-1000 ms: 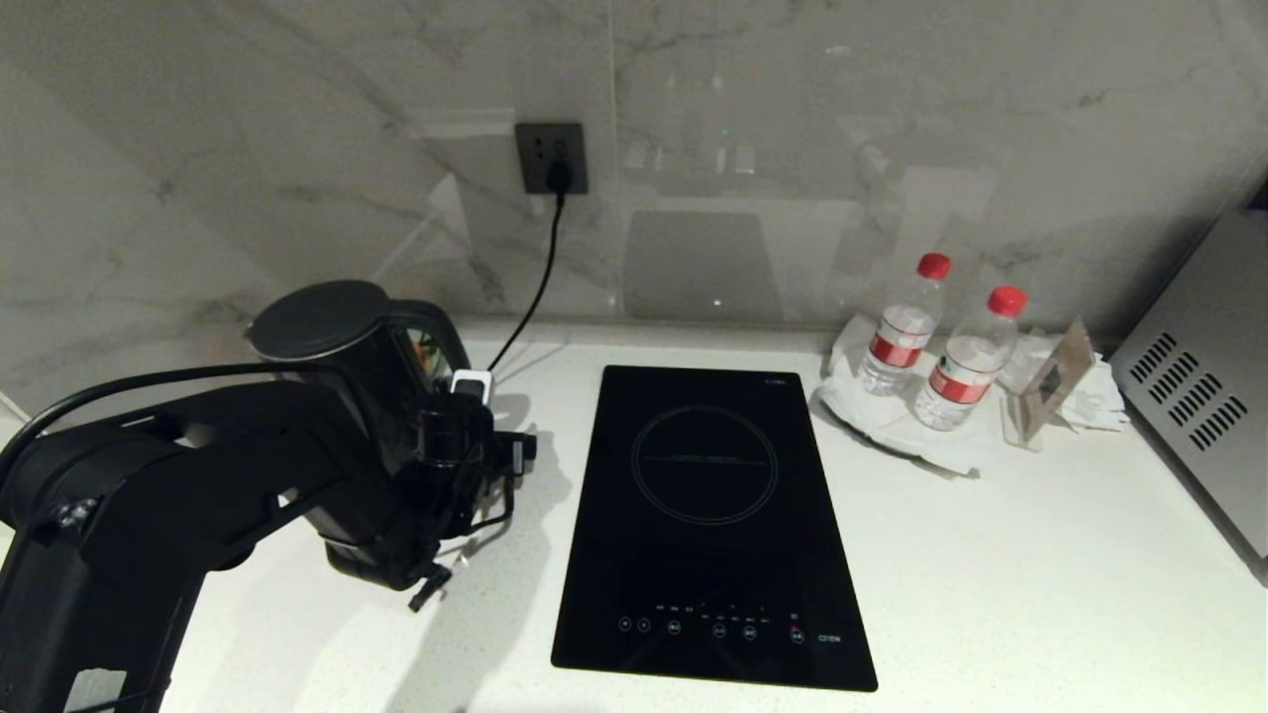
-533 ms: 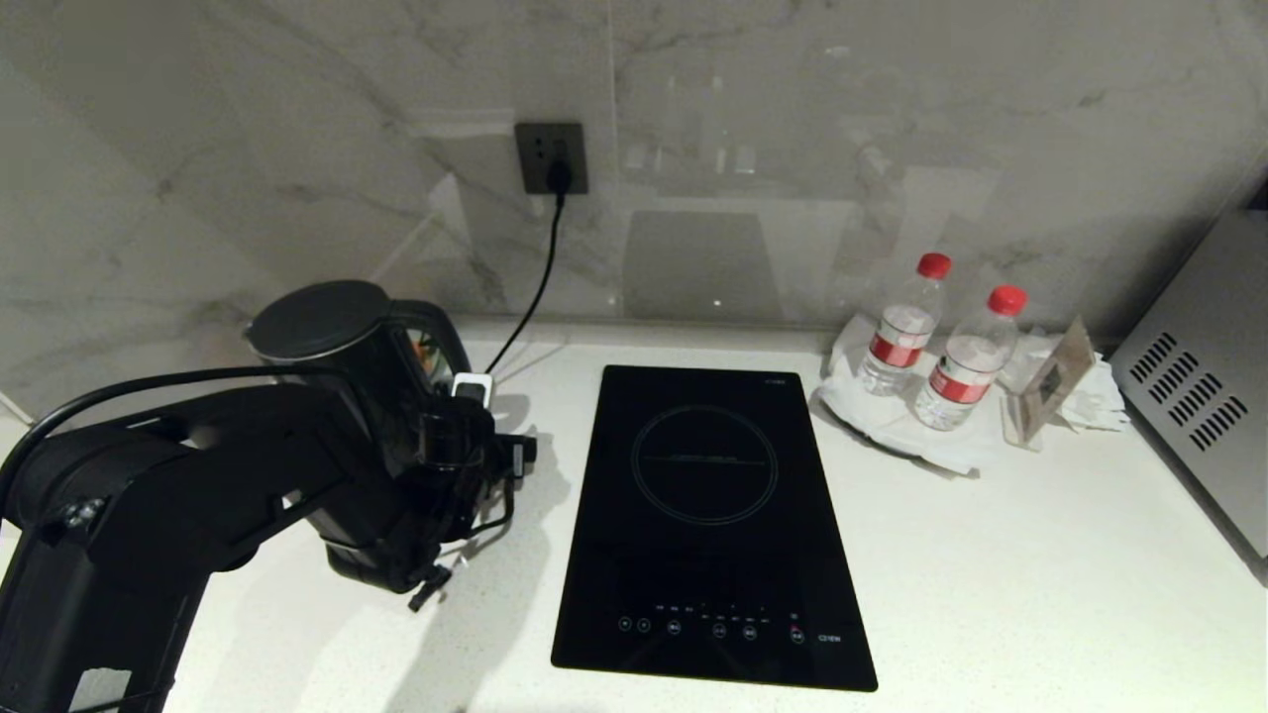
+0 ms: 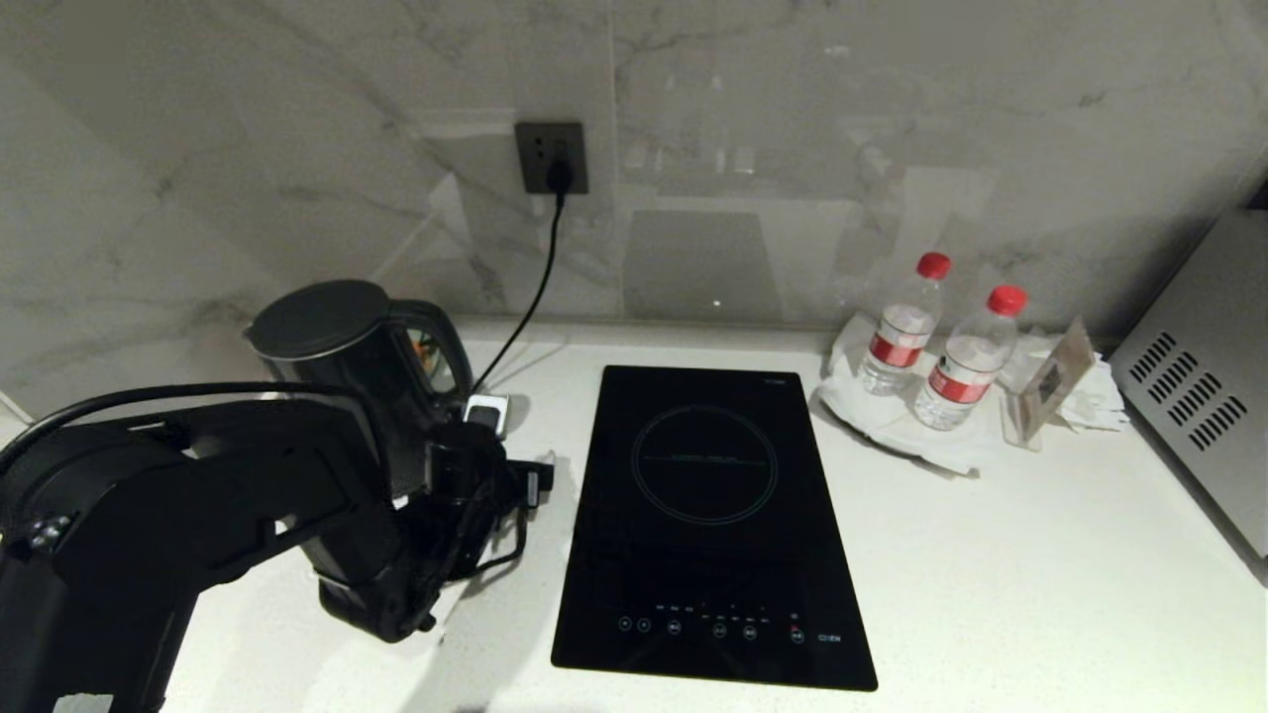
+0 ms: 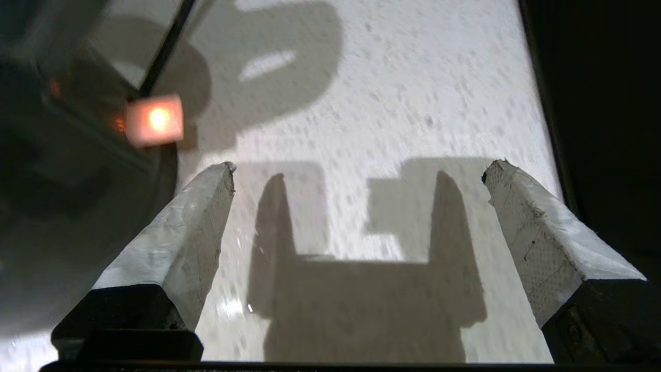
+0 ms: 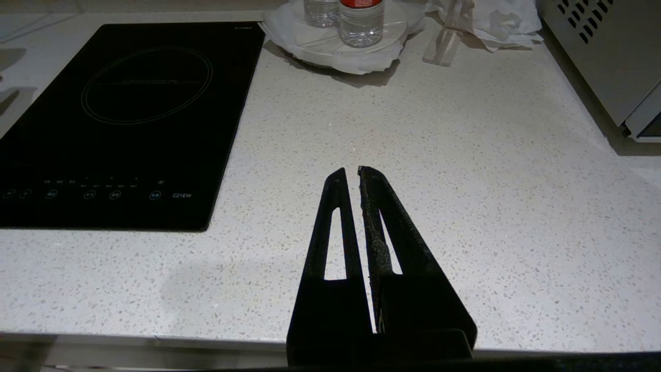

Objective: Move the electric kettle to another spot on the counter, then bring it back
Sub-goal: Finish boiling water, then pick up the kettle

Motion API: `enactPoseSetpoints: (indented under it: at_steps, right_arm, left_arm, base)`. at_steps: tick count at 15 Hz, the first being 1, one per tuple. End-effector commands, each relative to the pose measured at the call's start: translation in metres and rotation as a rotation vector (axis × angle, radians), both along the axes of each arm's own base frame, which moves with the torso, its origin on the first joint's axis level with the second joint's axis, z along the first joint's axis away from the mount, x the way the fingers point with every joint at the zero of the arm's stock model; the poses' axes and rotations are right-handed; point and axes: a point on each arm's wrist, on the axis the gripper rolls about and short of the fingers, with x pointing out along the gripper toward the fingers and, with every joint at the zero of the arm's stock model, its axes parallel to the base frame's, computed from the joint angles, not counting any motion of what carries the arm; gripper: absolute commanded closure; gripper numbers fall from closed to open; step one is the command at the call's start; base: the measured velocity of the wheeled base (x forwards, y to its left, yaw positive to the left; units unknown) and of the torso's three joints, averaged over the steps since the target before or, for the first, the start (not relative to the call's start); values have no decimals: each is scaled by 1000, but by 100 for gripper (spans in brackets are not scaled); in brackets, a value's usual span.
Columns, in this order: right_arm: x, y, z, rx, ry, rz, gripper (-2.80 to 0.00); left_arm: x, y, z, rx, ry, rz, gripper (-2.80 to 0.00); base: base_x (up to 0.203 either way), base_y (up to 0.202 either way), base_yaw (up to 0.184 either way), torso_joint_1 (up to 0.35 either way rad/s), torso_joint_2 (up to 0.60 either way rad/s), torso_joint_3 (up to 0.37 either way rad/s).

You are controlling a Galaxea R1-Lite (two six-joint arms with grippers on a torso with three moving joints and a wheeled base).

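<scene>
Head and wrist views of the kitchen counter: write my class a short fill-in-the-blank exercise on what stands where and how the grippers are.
1. The electric kettle stands on the counter to the ____ of the black cooktop in the head view.
2. The two water bottles have ____ caps.
3. The left gripper has its fingers ____, with nothing between them.
4. The right gripper has its fingers ____.

Missing words: left; red; open; shut

Glossy black kettle (image 3: 342, 361), white-speckled counter (image 3: 991, 574)
</scene>
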Motion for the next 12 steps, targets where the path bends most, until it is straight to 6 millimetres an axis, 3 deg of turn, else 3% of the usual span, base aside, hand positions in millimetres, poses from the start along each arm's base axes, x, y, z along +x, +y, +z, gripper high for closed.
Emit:
enactPoseSetpoints:
  at_steps: [1, 5, 9, 12]
  right_arm:
    - [0, 0, 0, 0, -2, 0, 0]
    - [0, 0, 0, 0, -2, 0, 0]
    - [0, 0, 0, 0, -2, 0, 0]
    - [0, 0, 0, 0, -2, 0, 0]
  left_arm:
    - [-12, -3, 0, -1, -3, -17, -280]
    - [-24, 6, 14, -25, -58, 8, -280]
    - [-35, 13, 58, -83, -156, 16, -280]
    - [-38, 13, 71, -93, -176, 15, -280]
  base:
    - [0, 0, 0, 0, 0, 0]
    - [0, 0, 0, 0, 0, 0]
    - [0, 0, 0, 0, 0, 0]
    - [0, 0, 0, 0, 0, 0]
